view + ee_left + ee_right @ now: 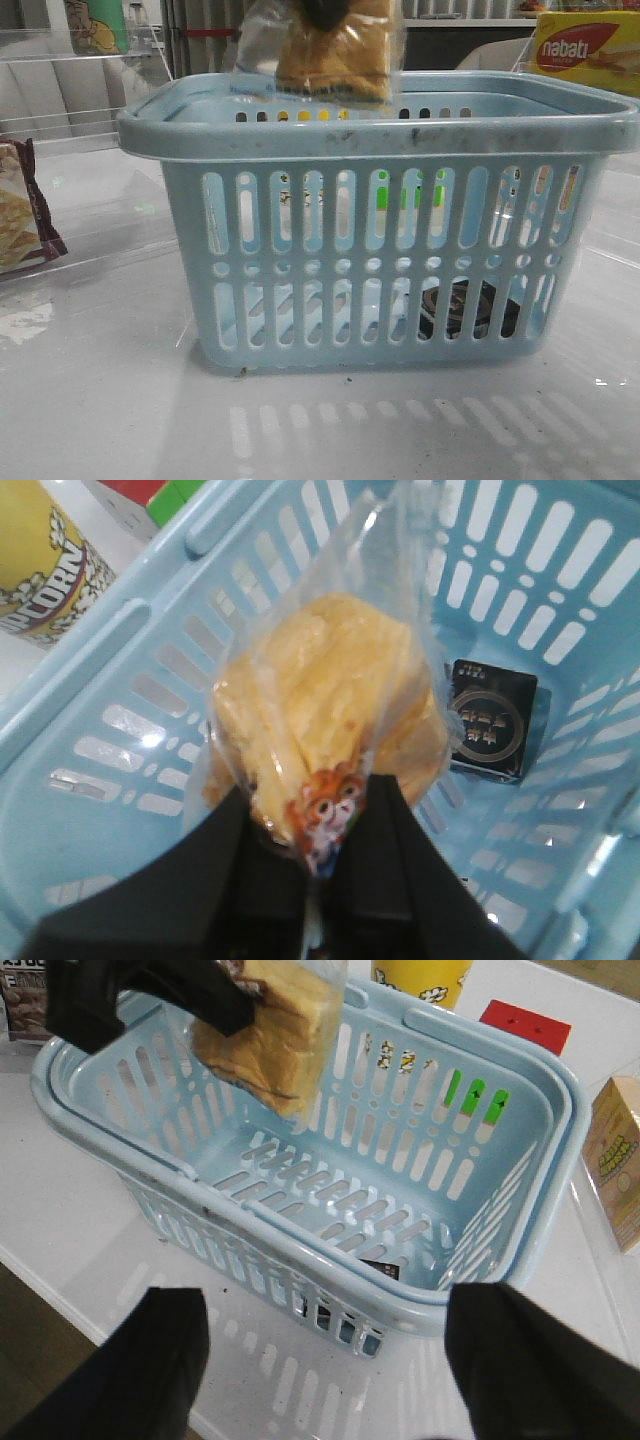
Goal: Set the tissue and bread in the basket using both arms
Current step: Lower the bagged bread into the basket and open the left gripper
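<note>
The light-blue basket (pixel 380 140) stands in the middle of the table. The black tissue pack (pixel 489 720) lies on the basket floor; it shows through the slots in the front view (pixel 462 308) and behind the rim in the right wrist view (pixel 380 1266). My left gripper (pixel 320 855) is shut on the clear packet of golden-brown bread (pixel 330 700) and holds it hanging above the basket's opening (pixel 335 50), also seen in the right wrist view (pixel 270 1030). My right gripper (pixel 325 1360) is open and empty, outside the basket over the table.
A dark-edged cracker packet (pixel 20 210) lies at the left. A yellow nabati box (pixel 590 50) stands back right. A yellow popcorn tub (pixel 35 570), a red box (pixel 525 1025) and a carton (pixel 615 1160) stand round the basket.
</note>
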